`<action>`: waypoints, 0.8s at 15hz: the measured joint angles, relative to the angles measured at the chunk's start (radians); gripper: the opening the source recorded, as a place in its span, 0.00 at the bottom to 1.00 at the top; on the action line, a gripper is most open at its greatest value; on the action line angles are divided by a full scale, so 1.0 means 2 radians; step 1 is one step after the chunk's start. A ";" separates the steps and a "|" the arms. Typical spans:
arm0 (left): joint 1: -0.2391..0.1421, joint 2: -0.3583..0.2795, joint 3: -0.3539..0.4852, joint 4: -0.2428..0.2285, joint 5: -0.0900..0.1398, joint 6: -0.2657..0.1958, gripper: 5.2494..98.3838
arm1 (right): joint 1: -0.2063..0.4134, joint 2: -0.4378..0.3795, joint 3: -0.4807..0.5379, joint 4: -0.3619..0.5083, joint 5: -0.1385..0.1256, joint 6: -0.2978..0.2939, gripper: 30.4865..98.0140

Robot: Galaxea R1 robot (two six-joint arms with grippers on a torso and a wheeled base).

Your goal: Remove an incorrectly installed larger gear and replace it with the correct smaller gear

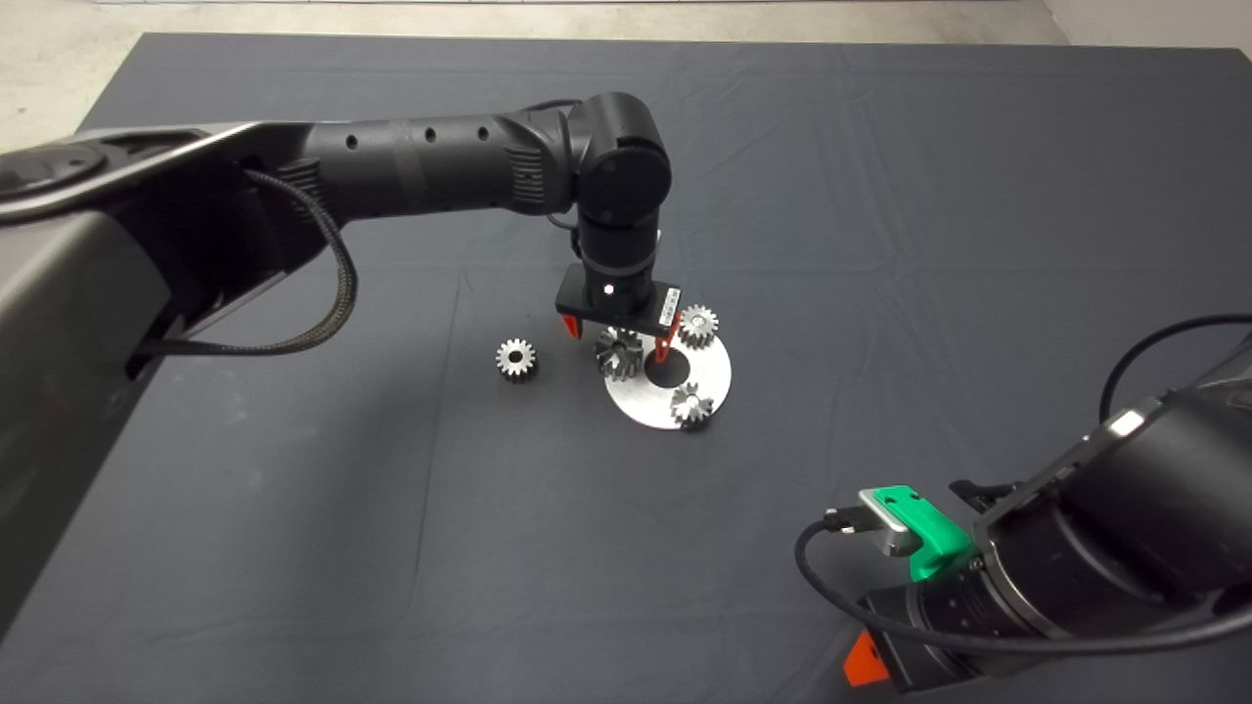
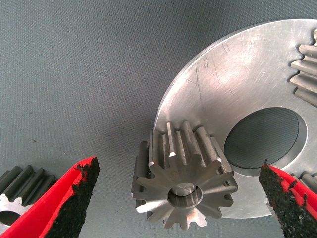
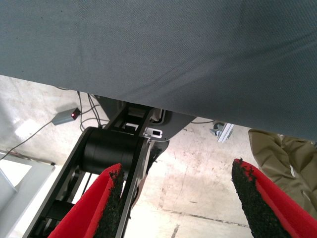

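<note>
The larger gear, with deep star-like teeth, stands at the left rim of a round silver plate. My left gripper hangs right over it, open, with one red finger on each side and neither pad touching. One smaller gear lies loose on the mat to the left of the plate. Two more small gears sit on the plate. My right gripper is parked at the lower right, open and holding nothing.
The plate has a large round hole in its middle. The left arm stretches across the mat from the left edge. In the right wrist view, past the mat's edge, are the floor, the robot's base and a person's leg.
</note>
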 measured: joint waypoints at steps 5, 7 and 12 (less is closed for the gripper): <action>0.000 0.000 0.000 0.000 0.000 0.000 0.80 | 0.000 0.000 0.000 0.000 0.000 0.000 0.41; 0.000 0.000 0.000 0.000 0.000 0.000 0.80 | 0.000 0.000 0.000 0.000 0.000 0.000 0.41; 0.002 0.000 0.000 0.000 0.000 0.000 0.80 | 0.000 0.000 0.000 0.000 0.000 0.000 0.41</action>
